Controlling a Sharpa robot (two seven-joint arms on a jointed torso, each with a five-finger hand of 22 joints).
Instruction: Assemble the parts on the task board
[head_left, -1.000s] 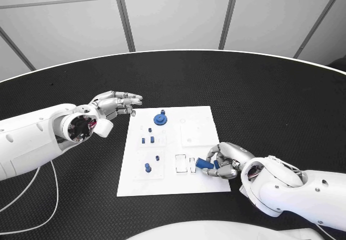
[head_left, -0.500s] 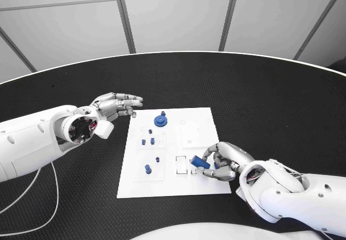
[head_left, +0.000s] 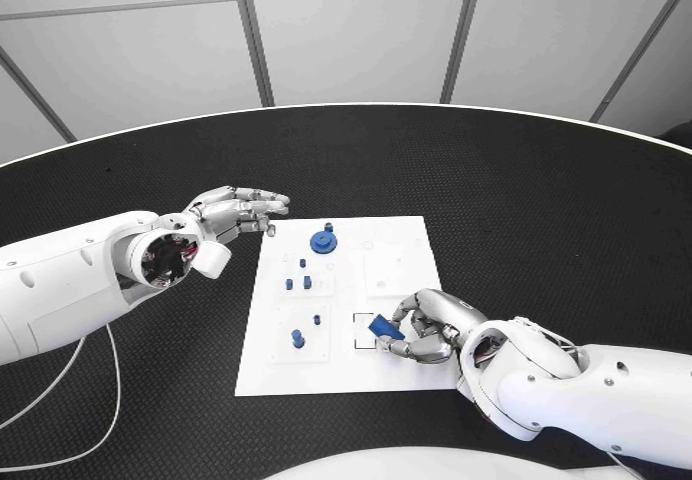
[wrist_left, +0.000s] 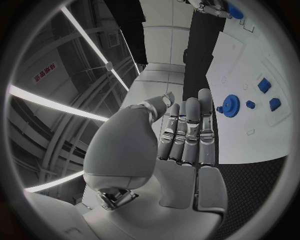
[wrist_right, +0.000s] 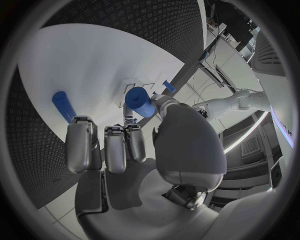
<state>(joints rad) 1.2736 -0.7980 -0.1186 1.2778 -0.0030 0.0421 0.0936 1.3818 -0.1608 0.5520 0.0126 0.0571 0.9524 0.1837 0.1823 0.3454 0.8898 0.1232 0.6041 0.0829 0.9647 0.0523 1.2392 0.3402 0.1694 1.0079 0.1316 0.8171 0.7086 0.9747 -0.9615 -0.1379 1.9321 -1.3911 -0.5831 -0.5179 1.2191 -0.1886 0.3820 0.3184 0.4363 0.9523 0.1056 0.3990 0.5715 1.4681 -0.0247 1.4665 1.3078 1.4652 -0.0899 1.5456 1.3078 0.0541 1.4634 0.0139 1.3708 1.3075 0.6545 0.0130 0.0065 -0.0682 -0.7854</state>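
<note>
The white task board (head_left: 404, 245) lies mid-table. A blue gear (head_left: 322, 240) stands near its far edge, and small blue pegs (head_left: 299, 282) stand in its left column, with one more peg (head_left: 297, 338) nearer me. My right hand (head_left: 430, 328) hovers over the board's near right part and pinches a blue part (head_left: 385, 326) just above the rectangular slots (head_left: 361, 335). In the right wrist view the blue part (wrist_right: 139, 101) sits between the thumb and fingers of the right hand (wrist_right: 125, 150). My left hand (head_left: 238, 211) floats off the board's far left corner, fingers straight and holding nothing.
The left wrist view shows the left hand (wrist_left: 187, 135) beside the board (wrist_left: 250, 65), with the gear (wrist_left: 231, 105) and small blue parts (wrist_left: 264, 85) on it. Black table (head_left: 548, 200) surrounds the board. A white cable (head_left: 101, 400) hangs beneath my left arm.
My right hand has carried the blue part slightly leftward, to just above the rectangular slots. The left hand has hardly moved.
</note>
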